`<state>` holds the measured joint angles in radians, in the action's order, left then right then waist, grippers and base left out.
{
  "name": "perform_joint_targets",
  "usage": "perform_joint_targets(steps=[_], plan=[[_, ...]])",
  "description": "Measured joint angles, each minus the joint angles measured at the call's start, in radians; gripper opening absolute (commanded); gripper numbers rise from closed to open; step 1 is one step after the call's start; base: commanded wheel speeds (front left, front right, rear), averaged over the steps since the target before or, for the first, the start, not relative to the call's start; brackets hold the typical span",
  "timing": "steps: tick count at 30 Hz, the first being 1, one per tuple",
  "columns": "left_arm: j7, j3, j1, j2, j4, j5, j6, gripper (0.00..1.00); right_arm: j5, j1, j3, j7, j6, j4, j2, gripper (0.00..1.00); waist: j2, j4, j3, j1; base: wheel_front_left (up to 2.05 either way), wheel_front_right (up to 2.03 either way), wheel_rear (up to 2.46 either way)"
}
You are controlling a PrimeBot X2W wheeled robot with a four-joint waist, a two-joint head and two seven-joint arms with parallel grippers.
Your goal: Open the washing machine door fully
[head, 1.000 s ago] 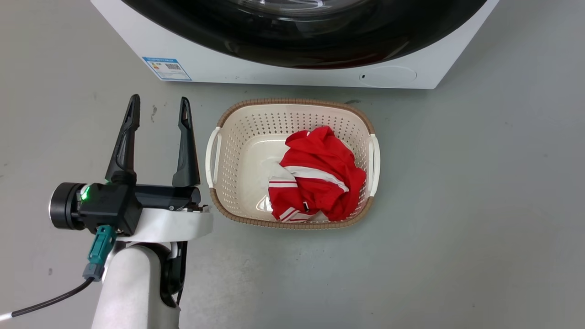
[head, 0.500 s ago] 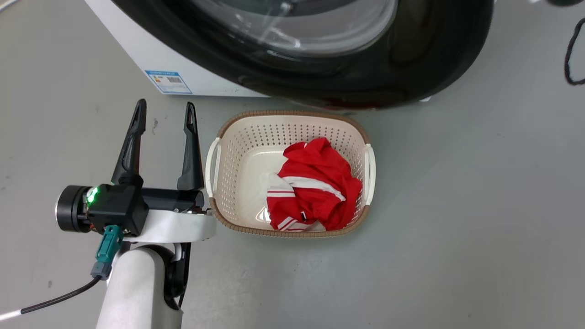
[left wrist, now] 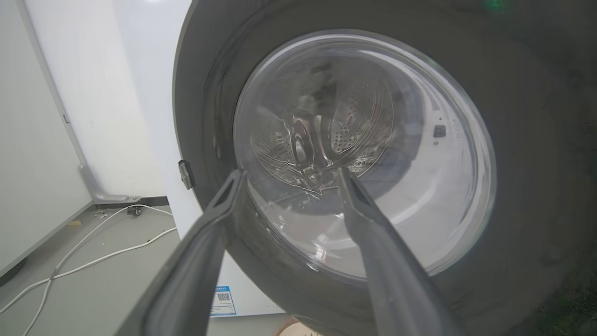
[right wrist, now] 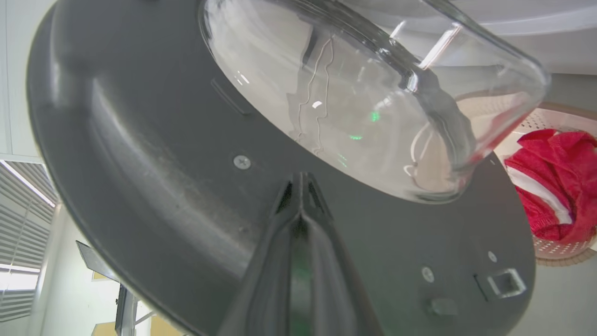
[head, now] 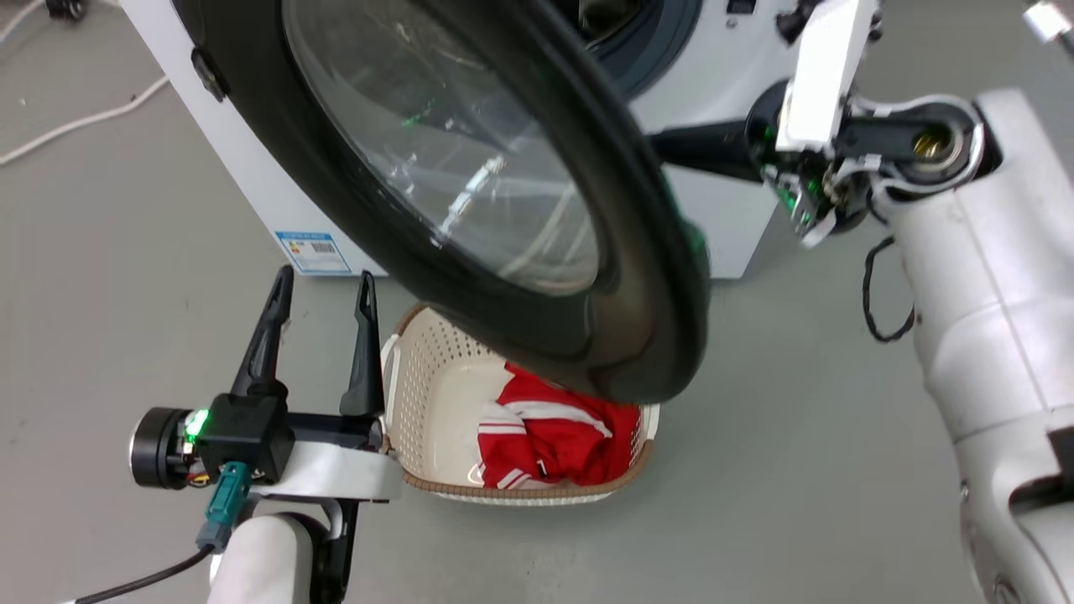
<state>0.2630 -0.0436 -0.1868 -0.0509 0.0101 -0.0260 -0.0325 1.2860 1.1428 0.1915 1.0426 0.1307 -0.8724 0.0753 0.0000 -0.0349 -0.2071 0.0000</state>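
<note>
**Door ajar, right gripper on its inner face**

The door [head: 646, 277] stands part open. Its hinged side is at the machine's [head: 730, 226] left edge in the head view, and its free edge is swung out toward the camera, overlapping the far part of the basket [head: 424, 394] in that view. Behind the free edge a slice of the grey seal [head: 650, 42] shows.

The right gripper [right wrist: 301, 179] has its fingers together with nothing between them. In the right wrist view the tips rest against the door's dark inner face, just below the glass bowl [right wrist: 354, 93]. In the head view its fingers run from the wrist leftward and pass out of sight behind the door's rim.

The left gripper [head: 325, 278] hangs low at the left with its fingers apart and empty, just beside the basket's left handle and below the blue label [head: 312, 252]. Its wrist view looks at the door's outer face, clear of it.

A red garment [head: 558, 436] lies in the basket on the floor [head: 797, 470].
</note>
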Motion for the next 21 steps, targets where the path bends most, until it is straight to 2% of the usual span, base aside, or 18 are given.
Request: perform_joint_targets(steps=[4,5,9,17,21], plan=[[0.0,-0.009,0.026,0.0,0.007,0.002,-0.002,1.0,0.031,-0.087,0.025,0.028,0.0,0.072,-0.011,0.0,0.0,0.002,0.045,-0.0001,0.0,0.0,0.0],[0.0,-0.017,0.041,0.0,0.01,0.0,-0.002,1.0,0.06,-0.141,0.049,0.04,0.0,0.12,-0.018,0.0,0.0,-0.003,0.068,-0.0001,0.0,0.0,0.0],[0.0,-0.03,0.048,0.0,0.017,-0.007,-0.002,1.0,0.133,-0.198,0.113,0.039,0.0,0.185,-0.018,0.0,0.0,-0.015,0.088,0.0,0.0,0.0,0.0],[0.0,-0.042,0.06,0.0,0.021,-0.019,0.01,1.0,0.265,-0.249,0.262,-0.048,0.0,0.256,-0.021,0.0,0.0,-0.026,0.11,-0.0001,0.0,0.0,0.0],[0.0,-0.043,0.062,0.0,0.021,-0.022,0.015,1.0,0.281,-0.256,0.299,-0.144,0.0,0.276,-0.024,0.0,0.0,-0.022,0.111,-0.0001,0.0,0.0,0.0]])
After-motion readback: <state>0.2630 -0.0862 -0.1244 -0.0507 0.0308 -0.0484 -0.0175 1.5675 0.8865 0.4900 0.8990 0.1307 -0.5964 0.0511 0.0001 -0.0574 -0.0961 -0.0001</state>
